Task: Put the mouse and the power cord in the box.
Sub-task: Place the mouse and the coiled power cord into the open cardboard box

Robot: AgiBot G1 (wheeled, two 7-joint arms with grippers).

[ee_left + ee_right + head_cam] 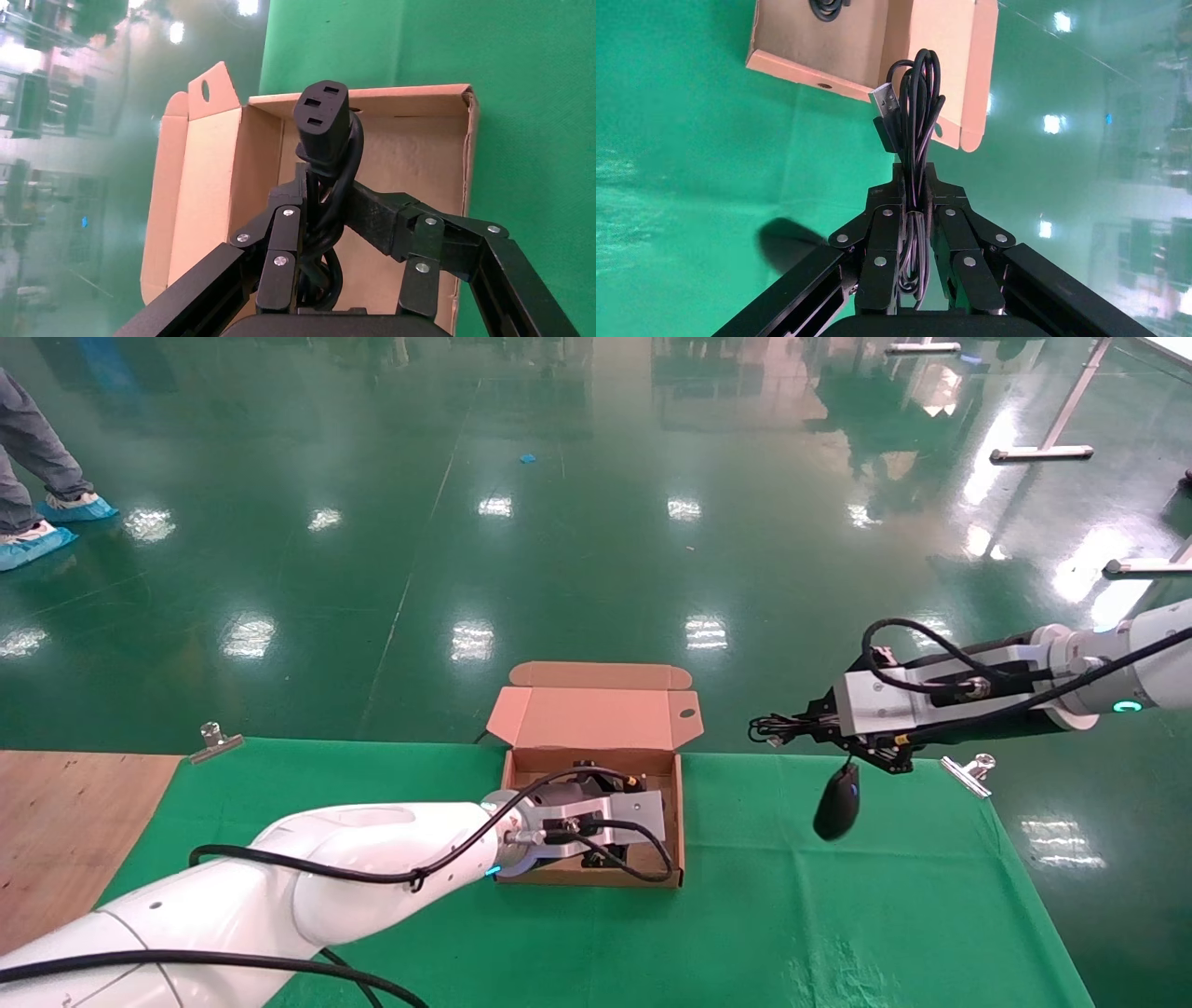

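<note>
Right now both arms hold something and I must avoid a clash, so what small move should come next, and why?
Probably open the left hand and let the power cord drop: it already hangs inside the box. The right hand, holding the mouse by its bundled cable above the cloth beside the box, should wait until the left arm clears.

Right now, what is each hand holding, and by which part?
The left hand grips the power cord by its coiled strands below the plug, over the box. The right hand pinches the mouse by its bundled cable; it dangles.
</note>
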